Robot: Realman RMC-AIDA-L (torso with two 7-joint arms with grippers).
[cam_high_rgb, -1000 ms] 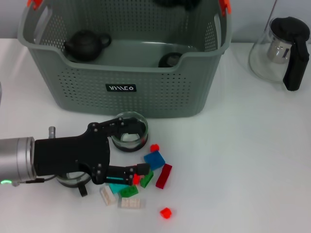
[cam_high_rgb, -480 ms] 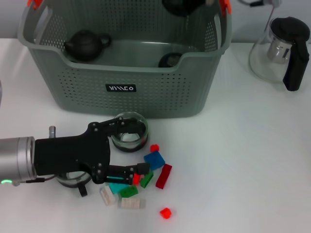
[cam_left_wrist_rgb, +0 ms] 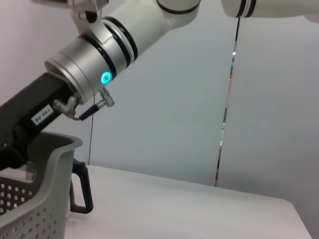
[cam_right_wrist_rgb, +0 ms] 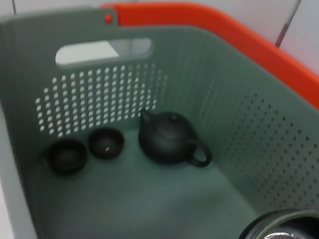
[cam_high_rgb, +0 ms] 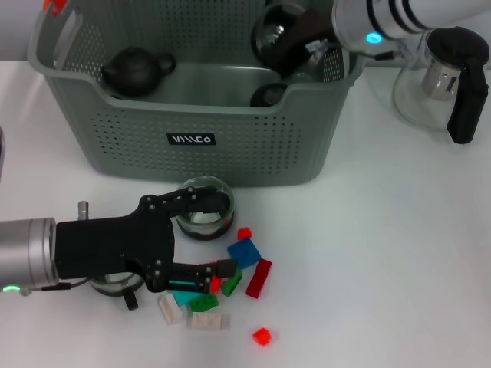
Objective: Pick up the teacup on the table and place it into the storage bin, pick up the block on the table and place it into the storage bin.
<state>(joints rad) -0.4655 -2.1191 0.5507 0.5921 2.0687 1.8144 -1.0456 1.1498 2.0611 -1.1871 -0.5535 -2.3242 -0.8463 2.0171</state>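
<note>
The storage bin [cam_high_rgb: 192,138] stands at the back of the table, with a black teapot [cam_high_rgb: 136,69] and a dark cup [cam_high_rgb: 268,94] inside. My right gripper [cam_high_rgb: 301,47] hangs over the bin's right end, shut on a glass teacup [cam_high_rgb: 273,34]; the cup's rim [cam_right_wrist_rgb: 284,225] shows in the right wrist view above the bin floor. Several blocks lie loose at the front, among them a blue block [cam_high_rgb: 244,251] and a dark red one [cam_high_rgb: 258,277]. My left gripper [cam_high_rgb: 227,234] hovers open well above the table, one finger over a second glass teacup [cam_high_rgb: 204,218], the other by the blocks.
A glass pitcher [cam_high_rgb: 441,77] with a black handle stands right of the bin. Another glass cup [cam_high_rgb: 115,284] sits partly under my left gripper's body. Two small dark cups [cam_right_wrist_rgb: 67,155] and the teapot [cam_right_wrist_rgb: 172,139] occupy the bin floor. A lone red block [cam_high_rgb: 261,336] lies near the front edge.
My right arm has come into view from the back right, carrying the glass teacup lower over the bin. The left gripper and the blocks have stayed still.
</note>
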